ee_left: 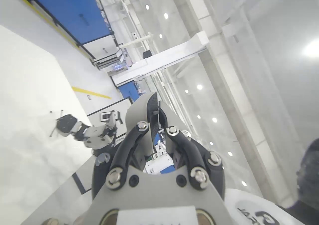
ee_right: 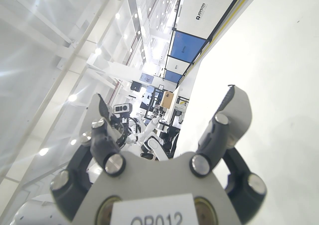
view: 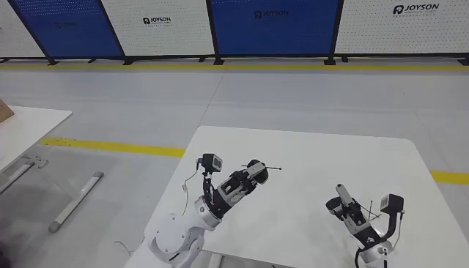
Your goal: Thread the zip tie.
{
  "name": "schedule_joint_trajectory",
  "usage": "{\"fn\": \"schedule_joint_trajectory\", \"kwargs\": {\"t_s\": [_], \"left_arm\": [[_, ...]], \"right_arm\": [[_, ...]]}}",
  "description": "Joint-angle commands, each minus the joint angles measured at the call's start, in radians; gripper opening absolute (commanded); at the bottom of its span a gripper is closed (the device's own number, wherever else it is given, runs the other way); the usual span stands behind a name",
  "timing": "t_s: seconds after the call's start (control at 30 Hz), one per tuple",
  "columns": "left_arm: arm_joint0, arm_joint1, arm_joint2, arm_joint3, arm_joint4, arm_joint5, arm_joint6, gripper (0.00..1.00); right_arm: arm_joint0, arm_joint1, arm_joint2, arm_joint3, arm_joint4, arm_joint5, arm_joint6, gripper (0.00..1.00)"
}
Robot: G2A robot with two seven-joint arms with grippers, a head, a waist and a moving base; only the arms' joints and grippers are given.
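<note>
My left gripper (view: pixel 258 168) hovers over the left-middle of the white table (view: pixel 315 151). It is shut on a thin black zip tie (view: pixel 272 168) that sticks out to the right past the fingertips. In the left wrist view the fingers (ee_left: pixel 149 109) are pressed together around a thin strip. Farther right, near the front edge, my right gripper (view: pixel 341 192) is open with nothing between its fingers (ee_right: pixel 233 96). A thin dark strip (view: pixel 370 209) shows beside the right wrist; I cannot tell what it is.
The table's far half is bare white surface. A second white table (view: pixel 22 129) stands off to the left across grey floor. Blue and white partition panels (view: pixel 271 12) line the back beyond a yellow floor line (view: pixel 110 146).
</note>
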Motion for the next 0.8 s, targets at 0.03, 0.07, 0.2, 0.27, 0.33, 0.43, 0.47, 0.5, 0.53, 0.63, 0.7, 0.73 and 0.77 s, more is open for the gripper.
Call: {"fn": "schedule_joint_trajectory", "kwargs": {"t_s": [0.03,0.07,0.2,0.27,0.33,0.43,0.47,0.5,0.53,0.63,0.7,0.73,0.77], "left_arm": [[-0.031,-0.007,0.043,0.073,0.046,0.004,0.039,0.0],[-0.04,-0.009,0.056,0.096,0.056,0.007,0.045,0.0],[-0.07,-0.016,0.094,0.194,0.071,0.019,0.063,0.0],[-0.082,-0.018,0.103,0.232,0.068,0.025,0.066,0.0],[-0.09,-0.018,0.106,0.26,0.084,0.032,0.073,0.0],[-0.088,-0.024,0.108,0.272,0.06,0.003,0.127,0.0],[-0.088,-0.024,0.108,0.272,0.06,0.003,0.127,0.0],[-0.088,-0.024,0.108,0.272,0.06,0.003,0.127,0.0],[-0.088,-0.024,0.108,0.272,0.06,0.003,0.127,0.0],[-0.089,-0.024,0.109,0.268,0.059,0.003,0.128,0.0],[-0.09,-0.025,0.112,0.24,0.065,-0.009,0.127,0.0],[-0.084,-0.025,0.109,0.219,0.067,-0.023,0.128,0.0],[-0.078,-0.024,0.106,0.194,0.065,-0.04,0.127,0.0]], "right_arm": [[0.0,0.0,0.0,0.0,0.0,0.0,0.0,1.0],[0.0,0.0,0.0,0.0,0.0,0.0,0.0,1.0],[0.0,0.0,0.0,0.0,0.0,0.0,0.0,1.0],[0.0,0.0,0.0,0.0,0.0,0.0,0.0,1.0],[0.0,0.0,0.0,0.0,0.0,0.0,0.0,1.0],[0.0,0.0,0.0,0.0,0.0,0.0,0.0,1.0],[0.0,0.0,0.0,0.0,0.0,0.0,0.0,1.0],[0.0,0.0,0.0,0.0,0.0,0.0,0.0,1.0],[0.0,0.0,0.0,0.0,0.0,0.0,0.0,1.0],[0.0,0.0,0.0,0.0,0.0,0.0,0.0,1.0],[0.0,0.0,0.0,0.0,0.0,0.0,0.0,1.0],[0.0,0.0,0.0,0.0,0.0,0.0,0.0,1.0],[0.0,0.0,0.0,0.0,0.0,0.0,0.0,1.0]]}}
